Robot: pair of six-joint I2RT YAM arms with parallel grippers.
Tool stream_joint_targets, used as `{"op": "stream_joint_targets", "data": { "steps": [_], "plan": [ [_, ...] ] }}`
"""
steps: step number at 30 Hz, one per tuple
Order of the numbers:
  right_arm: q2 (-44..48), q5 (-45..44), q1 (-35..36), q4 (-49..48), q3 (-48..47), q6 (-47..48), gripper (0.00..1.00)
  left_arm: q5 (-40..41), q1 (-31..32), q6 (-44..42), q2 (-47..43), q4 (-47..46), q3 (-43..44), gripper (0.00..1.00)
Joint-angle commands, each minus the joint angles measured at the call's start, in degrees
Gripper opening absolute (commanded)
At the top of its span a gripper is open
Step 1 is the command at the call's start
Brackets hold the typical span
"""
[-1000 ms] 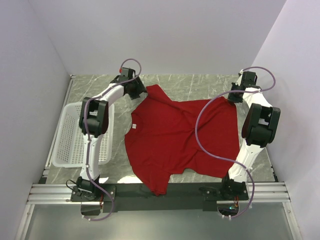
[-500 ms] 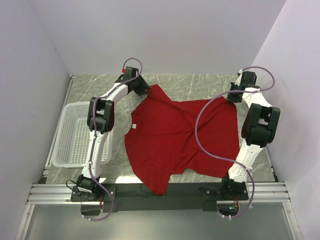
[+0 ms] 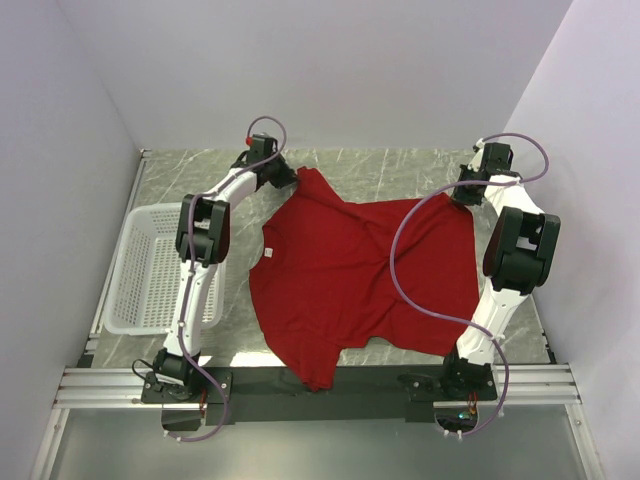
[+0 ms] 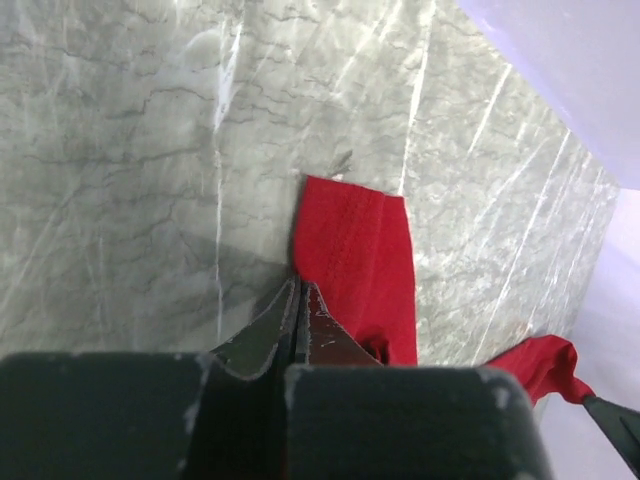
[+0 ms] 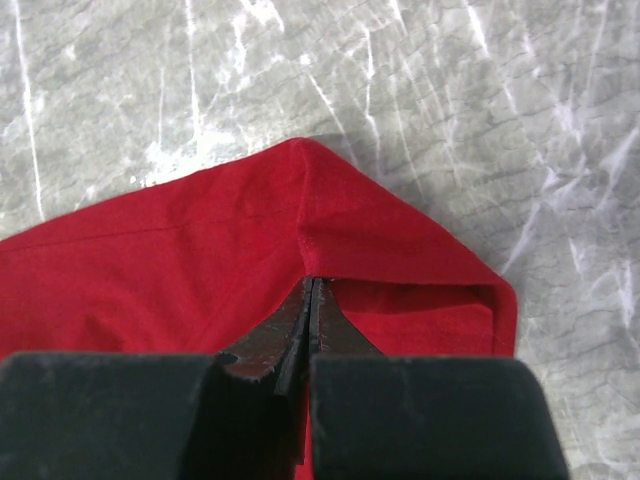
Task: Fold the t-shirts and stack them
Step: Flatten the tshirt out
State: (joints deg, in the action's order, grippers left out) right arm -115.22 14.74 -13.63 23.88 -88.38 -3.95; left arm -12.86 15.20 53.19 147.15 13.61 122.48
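On the grey marble table (image 3: 400, 165), the deep-red t-shirt (image 3: 350, 270) lies spread at the centre, right of the white mesh basket (image 3: 140, 270), with the left gripper (image 4: 302, 288) and right gripper (image 5: 312, 285) each clamped shut on a far corner of its cloth.

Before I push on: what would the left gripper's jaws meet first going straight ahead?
The t-shirt sleeve pinched in the left gripper; past it, probably the marble table, though depth is unclear.
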Motion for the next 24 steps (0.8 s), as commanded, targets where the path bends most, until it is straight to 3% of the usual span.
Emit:
{"op": "stream_joint_targets", "data": {
  "steps": [1, 14, 24],
  "plan": [
    [4.3, 2.57, 0.36, 0.03, -1.97, 0.61, 0.0, -0.32, -0.7, -3.26, -9.41, -6.74, -1.88, 0.0],
    [14.22, 8.02, 0.36, 0.64, 0.48, 1.04, 0.0, -2.34, -2.28, -7.66, -30.95, -16.33, -19.19, 0.0],
    [23.45, 10.92, 0.44, -1.46, 3.21, 2.01, 0.0, 2.22, -2.63, -10.65, -42.55, -13.79, -28.51, 0.0]
  ]
}}
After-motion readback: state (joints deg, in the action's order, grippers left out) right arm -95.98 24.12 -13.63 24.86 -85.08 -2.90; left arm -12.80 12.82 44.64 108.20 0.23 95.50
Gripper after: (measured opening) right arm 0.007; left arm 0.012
